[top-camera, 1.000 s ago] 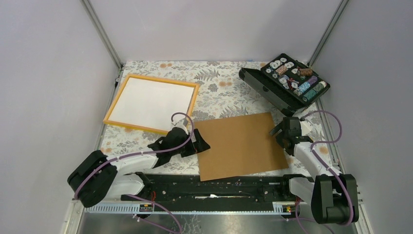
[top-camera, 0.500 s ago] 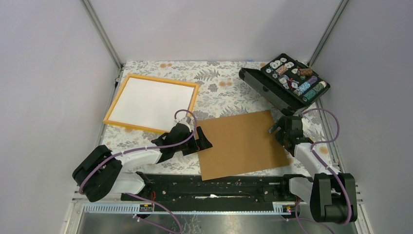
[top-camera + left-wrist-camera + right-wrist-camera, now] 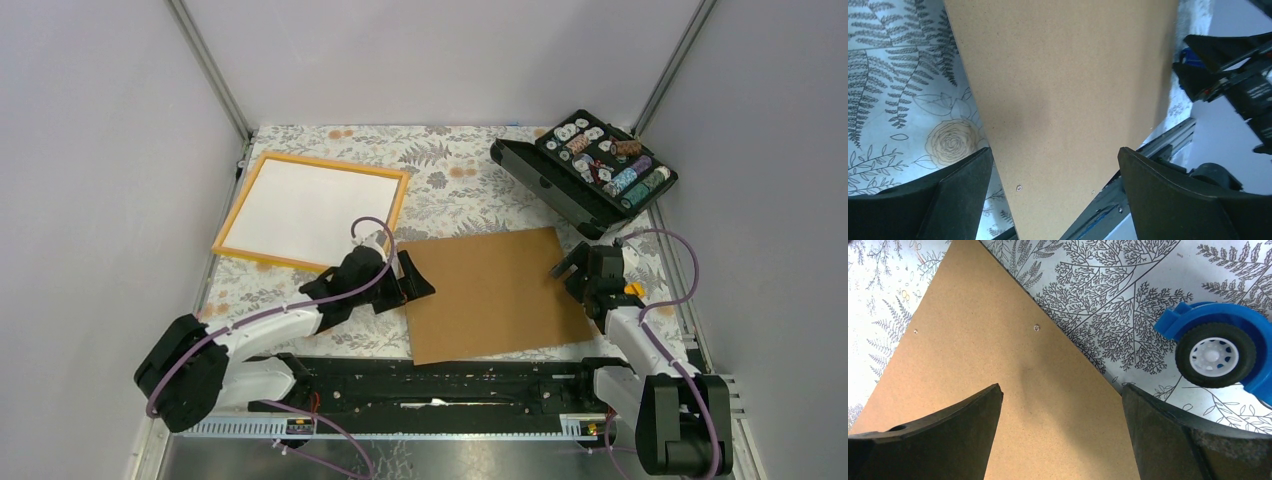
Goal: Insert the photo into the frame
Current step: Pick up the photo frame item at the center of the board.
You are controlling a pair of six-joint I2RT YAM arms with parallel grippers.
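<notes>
The photo (image 3: 490, 295) lies flat in the middle of the table with its plain brown reverse up; its picture side is hidden. The orange-yellow frame (image 3: 335, 164) lies at the back left around a white panel, apart from the photo. My left gripper (image 3: 413, 279) is open at the photo's left edge. In the left wrist view the brown sheet (image 3: 1063, 90) fills the space between the spread left gripper (image 3: 1055, 150). My right gripper (image 3: 568, 277) is open at the photo's right edge. Its wrist view shows the right gripper (image 3: 1060, 387) straddling the sheet (image 3: 998, 355).
A black case (image 3: 585, 170) of small round parts stands open at the back right. A blue toy piece with a wheel (image 3: 1218, 352) lies on the patterned cloth just right of the photo. A black rail (image 3: 430, 375) runs along the near edge.
My left gripper has moved a little farther from the near edge along the photo's left side. The right gripper has shifted only slightly. Both stay open.
</notes>
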